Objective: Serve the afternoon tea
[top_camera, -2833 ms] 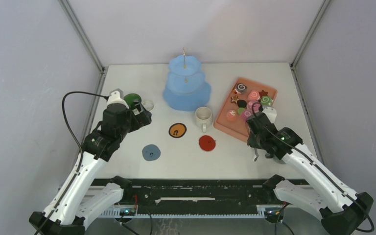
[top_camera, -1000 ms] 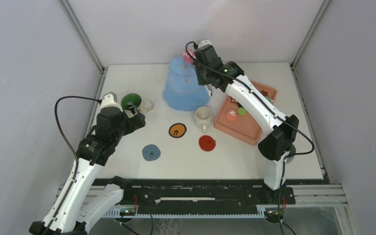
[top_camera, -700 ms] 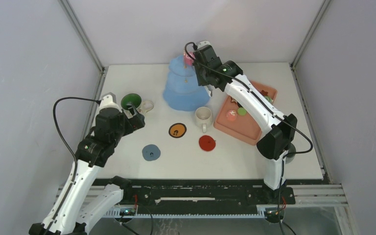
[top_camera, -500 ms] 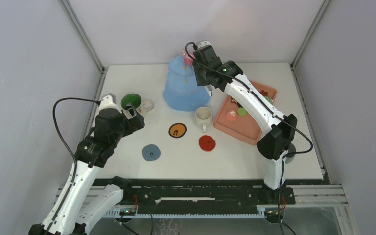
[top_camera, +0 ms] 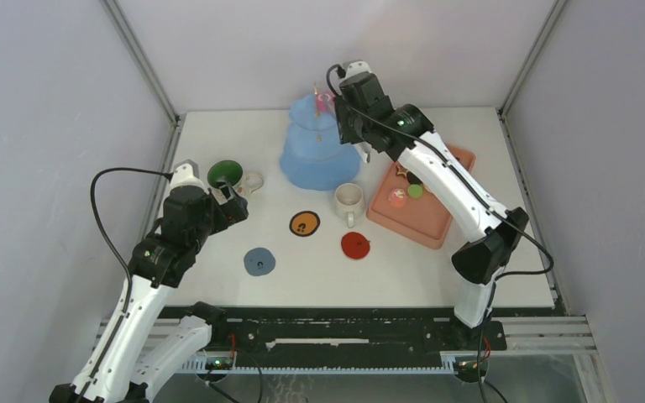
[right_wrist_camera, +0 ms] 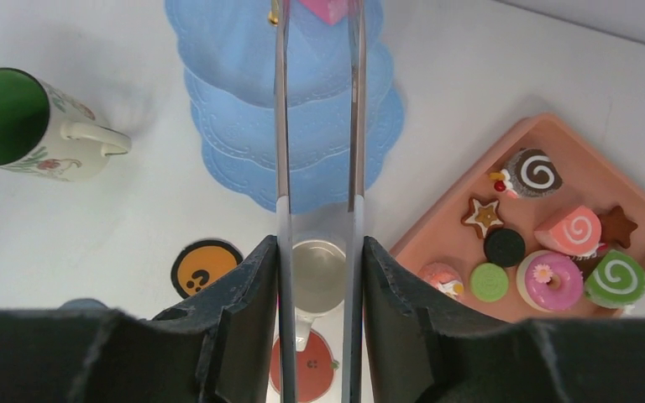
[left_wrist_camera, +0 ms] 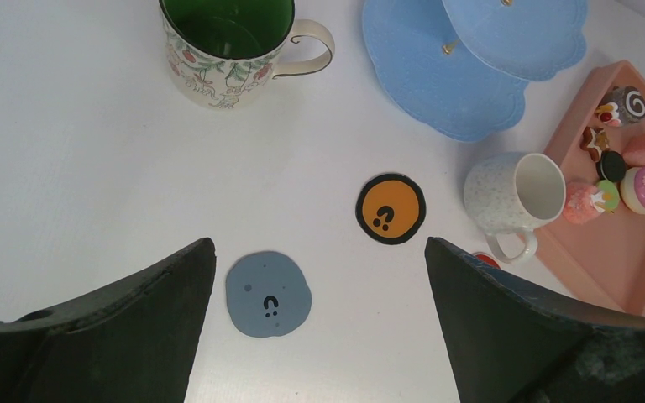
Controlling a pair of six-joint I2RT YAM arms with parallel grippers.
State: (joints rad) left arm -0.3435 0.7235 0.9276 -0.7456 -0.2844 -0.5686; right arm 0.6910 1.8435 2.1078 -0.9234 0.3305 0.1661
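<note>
My right gripper (right_wrist_camera: 317,248) holds metal tongs (right_wrist_camera: 281,126). The tong tips are by a pink pastry (right_wrist_camera: 329,7) at the top tier of the blue tiered stand (top_camera: 319,159). I cannot tell whether the pastry rests on the tier. Several pastries lie on the salmon tray (right_wrist_camera: 437,231): a pink swirl roll (right_wrist_camera: 575,229), a green round (right_wrist_camera: 489,282), a black round (right_wrist_camera: 504,247) and a brown star (right_wrist_camera: 480,216). The green mug (top_camera: 225,175) stands at the left and the cream mug (top_camera: 348,200) in front of the stand. The grey mug is out of view. My left gripper (left_wrist_camera: 319,252) is open and empty above the table.
Three coasters lie in front of the stand: orange (top_camera: 304,223), blue-grey (top_camera: 259,261) and red (top_camera: 355,245). The cream mug's handle reaches over the red coaster. The right arm stretches over the tray (top_camera: 420,222). Grey walls enclose the table.
The right arm has carried the pink pastry from the tray up to the stand's top tier and in the last second shifted slightly right. The left gripper has drawn back a little from the green mug.
</note>
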